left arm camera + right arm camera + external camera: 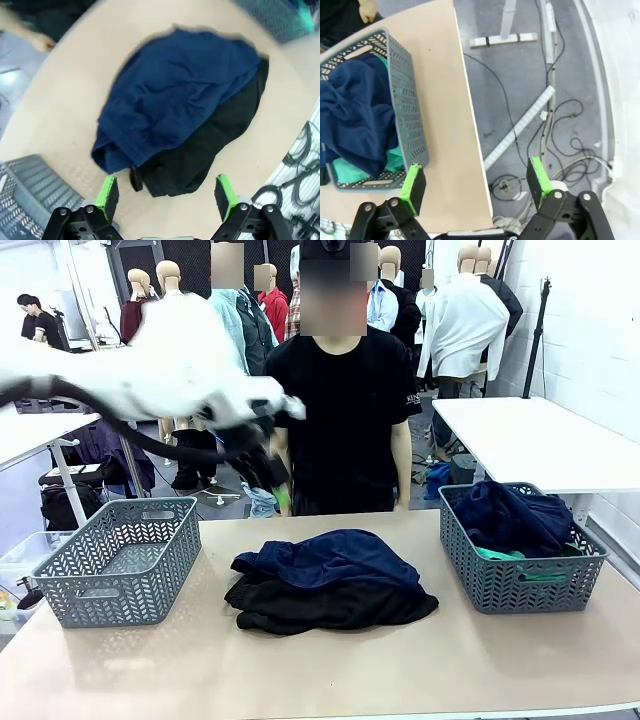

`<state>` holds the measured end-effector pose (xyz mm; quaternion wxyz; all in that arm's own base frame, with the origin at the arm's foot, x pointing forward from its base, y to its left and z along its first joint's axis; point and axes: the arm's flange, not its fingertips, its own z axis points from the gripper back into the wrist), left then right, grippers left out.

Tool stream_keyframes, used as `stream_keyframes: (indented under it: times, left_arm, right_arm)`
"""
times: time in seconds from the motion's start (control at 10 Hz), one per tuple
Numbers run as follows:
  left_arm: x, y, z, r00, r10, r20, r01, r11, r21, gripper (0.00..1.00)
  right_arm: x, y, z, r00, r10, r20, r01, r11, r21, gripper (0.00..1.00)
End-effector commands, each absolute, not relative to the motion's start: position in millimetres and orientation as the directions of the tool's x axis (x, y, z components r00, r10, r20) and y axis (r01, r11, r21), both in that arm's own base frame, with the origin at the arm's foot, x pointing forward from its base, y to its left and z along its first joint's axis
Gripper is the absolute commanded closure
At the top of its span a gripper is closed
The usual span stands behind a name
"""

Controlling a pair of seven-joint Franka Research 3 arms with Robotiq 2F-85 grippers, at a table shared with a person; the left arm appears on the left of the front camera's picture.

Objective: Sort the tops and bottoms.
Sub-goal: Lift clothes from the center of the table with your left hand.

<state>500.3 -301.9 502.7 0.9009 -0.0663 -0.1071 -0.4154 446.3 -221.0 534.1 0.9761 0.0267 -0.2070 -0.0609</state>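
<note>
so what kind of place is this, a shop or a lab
Most likely a robotics lab or test workspace, not a shop. Loose cables trail over a bare grey floor, a plain white work table stands nearby, and a left basket and right basket flank a pile of clothes.

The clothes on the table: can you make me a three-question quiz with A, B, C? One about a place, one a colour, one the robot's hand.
1. Where is the green shirt?
A. on the floor
B. on a hook
C. in the right basket

2. What colour is the top garment of the middle pile?
A. red
B. blue
C. yellow

3. How is the left gripper?
A. open, empty
B. shut on a shirt
C. shut on a basket

Answers:
1 C, green cloth peeks out under the navy shirt there.
2 B, blue lies over the black garment.
3 A, its pads stand wide apart above the pile.
</note>
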Motion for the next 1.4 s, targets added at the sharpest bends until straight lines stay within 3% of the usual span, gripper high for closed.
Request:
stream_keyframes:
  times: [0.0,0.2,0.6,0.9,1.0,1.3]
  left_arm:
    - [527.3,-327.5,484.0,0.477,-0.876,0.074,0.877,0.480,0.017,0.00]
    - [534.5,-351.4,452.5,0.419,-0.904,0.085,0.906,0.422,0.022,0.00]
    - [522.5,-348.2,443.5,0.467,-0.881,0.073,0.884,0.468,-0.011,0.00]
    - [551.9,-356.9,421.7,0.437,-0.890,0.130,0.896,0.443,0.016,0.00]
    - [562.6,-359.4,414.5,0.415,-0.900,0.131,0.909,0.415,-0.030,0.00]
    - [583.0,-363.5,386.4,0.381,-0.922,0.074,0.924,0.378,-0.053,0.00]
  right_arm:
    - [446.1,-222.0,533.8,0.911,-0.125,0.394,0.109,0.992,0.061,0.00]
    - [446.1,-222.0,533.8,0.911,-0.125,0.394,0.109,0.992,0.061,0.00]
    - [446.1,-222.0,533.8,0.911,-0.125,0.394,0.109,0.992,0.061,0.00]
    - [446.1,-222.0,533.8,0.911,-0.125,0.394,0.109,0.992,0.061,0.00]
    - [446.1,-222.0,533.8,0.911,-0.125,0.394,0.109,0.992,0.061,0.00]
    - [446.1,-222.0,533.8,0.911,-0.125,0.394,0.109,0.992,0.061,0.00]
